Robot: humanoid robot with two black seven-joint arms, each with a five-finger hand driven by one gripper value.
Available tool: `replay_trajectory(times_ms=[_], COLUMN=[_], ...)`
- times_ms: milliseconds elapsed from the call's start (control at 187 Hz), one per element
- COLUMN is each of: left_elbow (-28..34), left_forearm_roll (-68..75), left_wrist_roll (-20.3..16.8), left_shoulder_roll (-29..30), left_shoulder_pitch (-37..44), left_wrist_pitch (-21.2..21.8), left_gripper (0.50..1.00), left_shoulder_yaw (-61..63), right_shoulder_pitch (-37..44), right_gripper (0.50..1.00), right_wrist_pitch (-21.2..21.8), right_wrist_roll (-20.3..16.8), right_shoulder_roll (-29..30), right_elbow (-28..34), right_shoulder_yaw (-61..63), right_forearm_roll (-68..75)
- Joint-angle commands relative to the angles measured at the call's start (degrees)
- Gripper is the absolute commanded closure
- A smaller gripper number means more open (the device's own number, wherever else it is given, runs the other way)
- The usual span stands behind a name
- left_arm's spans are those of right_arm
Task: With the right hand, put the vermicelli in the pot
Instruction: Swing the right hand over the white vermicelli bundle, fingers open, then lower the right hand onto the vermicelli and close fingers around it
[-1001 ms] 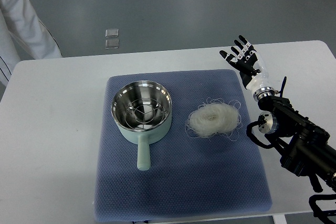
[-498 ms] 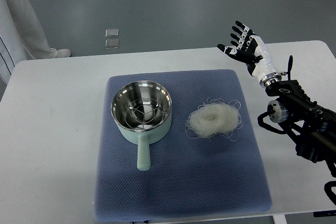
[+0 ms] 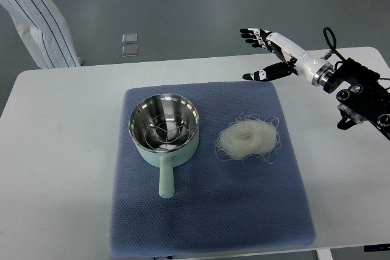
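Note:
A white nest of vermicelli (image 3: 248,139) lies on the blue mat (image 3: 207,211), right of a pale green pot (image 3: 164,129) with a steel inside and its handle pointing toward me. My right hand (image 3: 259,53) is open with fingers spread, raised above the mat's far right corner, well behind the vermicelli and apart from it. Its arm (image 3: 353,89) comes in from the right edge. The left arm is out of view.
The mat lies on a white table (image 3: 61,168). A person's white trouser leg (image 3: 36,16) stands on the floor at the far left, beyond the table. Two small pale squares (image 3: 129,44) lie on the grey floor.
My right hand has swung up and to the left, turning sideways, and the forearm has lifted from the table's right side. The person's leg at the far left has shifted.

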Motion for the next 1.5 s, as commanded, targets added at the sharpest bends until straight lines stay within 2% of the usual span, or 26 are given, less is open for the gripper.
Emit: replay_trajectory(times_ms=[0, 155, 305, 444, 669, 825, 1001, 1274, 1440, 1494], left_elbow=[0.0, 0.0, 0.0, 0.0, 0.0, 0.0, 0.0, 0.0, 0.0, 0.0], left_forearm_roll=[0.0, 0.0, 0.0, 0.0, 0.0, 0.0, 0.0, 0.0, 0.0, 0.0], left_wrist_roll=[0.0, 0.0, 0.0, 0.0, 0.0, 0.0, 0.0, 0.0, 0.0, 0.0], left_shoulder_roll=[0.0, 0.0, 0.0, 0.0, 0.0, 0.0, 0.0, 0.0, 0.0, 0.0], left_shoulder_pitch=[0.0, -0.1, 0.0, 0.0, 0.0, 0.0, 0.0, 0.0, 0.0, 0.0], left_wrist_pitch=[0.0, 0.0, 0.0, -0.1, 0.0, 0.0, 0.0, 0.0, 0.0, 0.0], left_gripper=[0.5, 0.5, 0.5, 0.5, 0.5, 0.5, 0.5, 0.5, 0.5, 0.5], left_shoulder_yaw=[0.0, 0.0, 0.0, 0.0, 0.0, 0.0, 0.0, 0.0, 0.0, 0.0], right_shoulder_pitch=[4.0, 8.5, 11.2, 12.3, 10.9, 9.1, 7.2, 5.6, 5.1, 5.1], right_gripper=[0.572, 0.572, 0.572, 0.574, 0.576, 0.579, 0.577, 0.579, 0.601, 0.636], right_wrist_pitch=[4.8, 13.8, 17.4, 17.2, 16.8, 15.0, 12.8, 10.2, 9.4, 9.4], right_wrist_roll=[0.3, 0.3, 0.3, 0.3, -0.1, -0.5, -2.2, -2.4, -2.3, -2.3], right_shoulder_roll=[-4.3, -8.7, -9.1, -8.2, -5.7, -5.4, -4.5, -3.2, -3.1, -3.0], right_elbow=[4.2, 11.8, 17.1, 17.0, 17.1, 16.8, 13.8, 12.8, 12.8, 12.8], right_shoulder_yaw=[-4.1, -8.5, -12.7, -14.2, -15.2, -15.7, -15.8, -15.7, -15.7, -15.7], right_forearm_roll=[-6.7, -15.5, -26.3, -32.9, -35.3, -36.0, -36.7, -37.2, -37.1, -37.1])
